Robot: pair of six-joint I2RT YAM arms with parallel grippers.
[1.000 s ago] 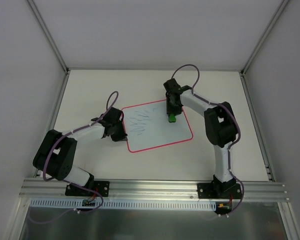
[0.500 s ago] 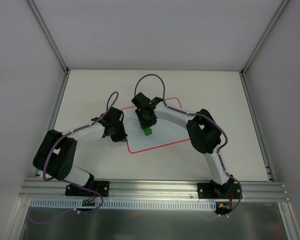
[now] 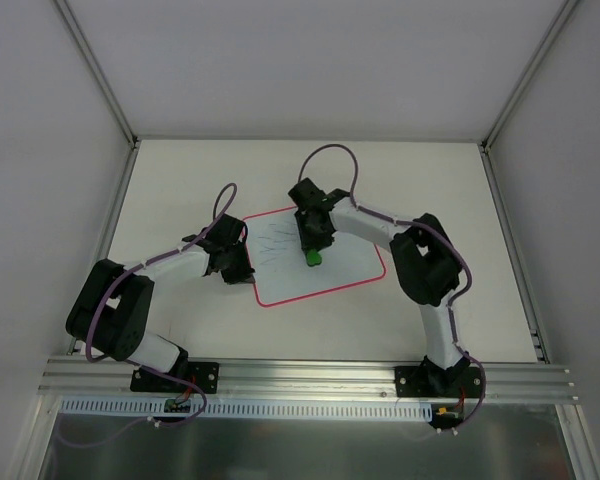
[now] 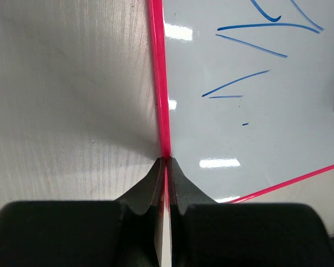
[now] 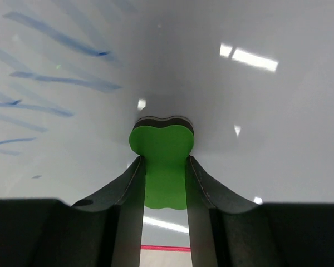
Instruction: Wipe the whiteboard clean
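The whiteboard (image 3: 352,264), pale with a red rim, lies flat on the table, with blue pen scribbles (image 3: 275,242) on its left half. My left gripper (image 3: 247,272) is shut on the board's left red rim (image 4: 158,83), fingertips pinched together (image 4: 165,162). Blue strokes (image 4: 237,82) show to its right. My right gripper (image 3: 313,248) is shut on a small green eraser block (image 5: 162,146), pressing it down on the board's middle (image 5: 256,111), just right of the blue strokes (image 5: 55,81).
The white table (image 3: 180,180) is boxed in by white walls behind and at the sides. An aluminium rail (image 3: 300,378) with both arm bases runs along the near edge. The right arm's elbow (image 3: 428,262) is over the table just right of the board.
My right gripper swept the green eraser left across the board, over the scribbles, then came back right to the board's middle. The left gripper stayed put on the rim.
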